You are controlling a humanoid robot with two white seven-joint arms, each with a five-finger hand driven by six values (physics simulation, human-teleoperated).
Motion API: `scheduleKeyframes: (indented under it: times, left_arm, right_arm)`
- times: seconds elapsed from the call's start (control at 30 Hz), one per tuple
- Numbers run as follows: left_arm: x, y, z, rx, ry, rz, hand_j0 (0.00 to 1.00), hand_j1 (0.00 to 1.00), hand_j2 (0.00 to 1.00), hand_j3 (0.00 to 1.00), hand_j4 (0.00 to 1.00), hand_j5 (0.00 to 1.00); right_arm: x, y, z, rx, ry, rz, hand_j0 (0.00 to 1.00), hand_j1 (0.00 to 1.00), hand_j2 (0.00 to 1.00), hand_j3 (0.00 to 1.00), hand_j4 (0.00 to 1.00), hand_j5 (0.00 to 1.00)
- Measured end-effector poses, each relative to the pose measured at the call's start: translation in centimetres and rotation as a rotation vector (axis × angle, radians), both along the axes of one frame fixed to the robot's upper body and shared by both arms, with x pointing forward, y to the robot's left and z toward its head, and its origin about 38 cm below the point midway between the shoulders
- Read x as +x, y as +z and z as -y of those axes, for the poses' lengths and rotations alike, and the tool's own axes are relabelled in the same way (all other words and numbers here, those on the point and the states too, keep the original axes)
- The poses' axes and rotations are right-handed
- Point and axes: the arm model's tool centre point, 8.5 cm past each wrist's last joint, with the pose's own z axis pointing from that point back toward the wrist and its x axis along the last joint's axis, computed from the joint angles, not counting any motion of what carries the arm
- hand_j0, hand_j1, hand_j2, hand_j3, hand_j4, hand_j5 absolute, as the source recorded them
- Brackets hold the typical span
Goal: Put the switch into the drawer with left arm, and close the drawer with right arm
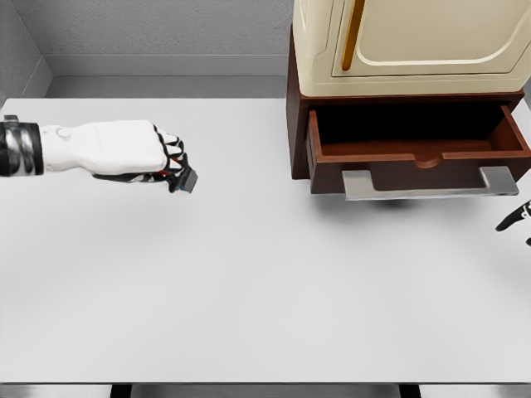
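My left hand [166, 166] reaches in from the left edge, above the white table's left part. Its fingers are curled around a small dark grey switch [187, 179] that sticks out at the fingertips. The brown drawer [419, 157] of the cabinet stands pulled open at the upper right, with a grey handle [430, 183] along its front. Its inside is dark and looks empty. Only black fingertips of my right hand [516, 219] show at the right edge, just below the handle's right end.
A cream cabinet [415, 41] with an orange door handle sits on the brown base above the drawer. The white table [265, 290] spreads from the hand to the drawer. A grey wall runs behind it.
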Motion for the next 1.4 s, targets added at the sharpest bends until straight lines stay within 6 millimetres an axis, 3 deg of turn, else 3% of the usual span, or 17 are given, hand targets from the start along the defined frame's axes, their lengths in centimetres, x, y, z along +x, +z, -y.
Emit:
scheduleKeyframes:
  times: [0.3, 0.47, 0.6, 0.73, 0.9, 1.03, 1.2, 1.33, 1.4]
  left_arm:
    - [0.6, 6.0, 8.0, -0.135, -0.180, 0.132, 0.38, 0.38, 0.38, 0.38, 0.38, 0.38]
    - [1.3, 9.9, 14.1, -0.201, -0.288, 0.190, 0.39, 0.39, 0.39, 0.39, 0.39, 0.39]
    - [3.9, 7.2, 18.9, -0.225, -0.288, 0.067, 0.39, 0.39, 0.39, 0.39, 0.39, 0.39]
    - [6.3, 5.8, 23.0, -0.232, -0.261, -0.022, 0.39, 0.39, 0.39, 0.39, 0.39, 0.39]
    - [6.6, 4.1, 27.4, -0.235, -0.269, -0.089, 0.39, 0.39, 0.39, 0.39, 0.39, 0.39]
    - [7.7, 2.9, 28.1, -0.237, -0.226, -0.133, 0.42, 0.42, 0.42, 0.42, 0.42, 0.42]
    - [8.7, 3.0, 27.6, -0.269, -0.189, -0.156, 0.47, 0.47, 0.47, 0.47, 0.47, 0.47]
    - [9.2, 2.9, 27.2, -0.283, -0.169, -0.166, 0.85, 0.85, 0.85, 0.85, 0.85, 0.85]
    - [9.3, 2.9, 27.1, -0.287, -0.165, -0.168, 0.97, 0.97, 0.97, 0.97, 0.97, 0.97]
  right_arm:
    - [0.0, 0.3, 0.1, -0.002, 0.001, 0.005, 0.61, 0.61, 0.61, 0.61, 0.61, 0.61]
    - [0.1, 0.3, 0.1, -0.002, 0.001, 0.005, 0.61, 0.61, 0.61, 0.61, 0.61, 0.61]
    - [0.1, 0.3, 0.0, -0.002, 0.001, 0.004, 0.61, 0.61, 0.61, 0.61, 0.61, 0.61]
    - [0.1, 0.2, 0.0, -0.002, 0.002, 0.003, 0.61, 0.61, 0.61, 0.61, 0.61, 0.61]
    - [0.1, 0.2, 0.0, -0.002, 0.003, 0.001, 0.61, 0.61, 0.61, 0.61, 0.61, 0.61]
    - [0.1, 0.2, 0.0, -0.002, 0.003, 0.001, 0.62, 0.62, 0.62, 0.62, 0.62, 0.62]
    - [0.1, 0.2, 0.0, -0.002, 0.004, 0.000, 0.62, 0.62, 0.62, 0.62, 0.62, 0.62]
    - [0.1, 0.1, -0.1, -0.002, 0.005, -0.002, 0.62, 0.62, 0.62, 0.62, 0.62, 0.62]
    - [0.1, 0.1, -0.1, -0.002, 0.005, -0.003, 0.62, 0.62, 0.62, 0.62, 0.62, 0.62]
